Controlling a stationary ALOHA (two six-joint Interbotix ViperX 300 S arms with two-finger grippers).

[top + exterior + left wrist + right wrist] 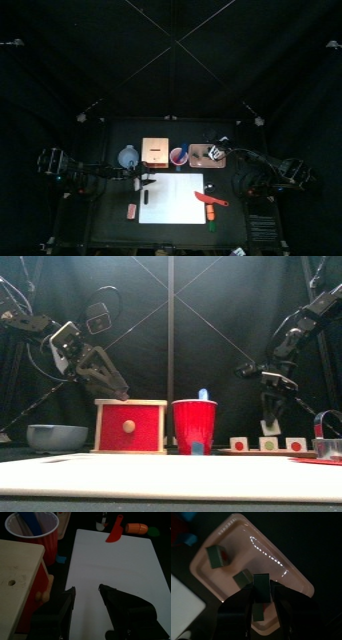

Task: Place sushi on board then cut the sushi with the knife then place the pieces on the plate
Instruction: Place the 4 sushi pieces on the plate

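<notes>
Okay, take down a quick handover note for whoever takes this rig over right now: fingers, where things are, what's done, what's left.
Left fingers: open over the board, holding nothing.
Right fingers: closed on a sushi piece, low over the pink tray.
Three other pieces lie on the tray. The red knife lies near the board's right edge; no sushi shows on the board.
Done: sushi cut, three pieces placed.
Left: release this piece on the tray, then lift the arm clear.
</notes>
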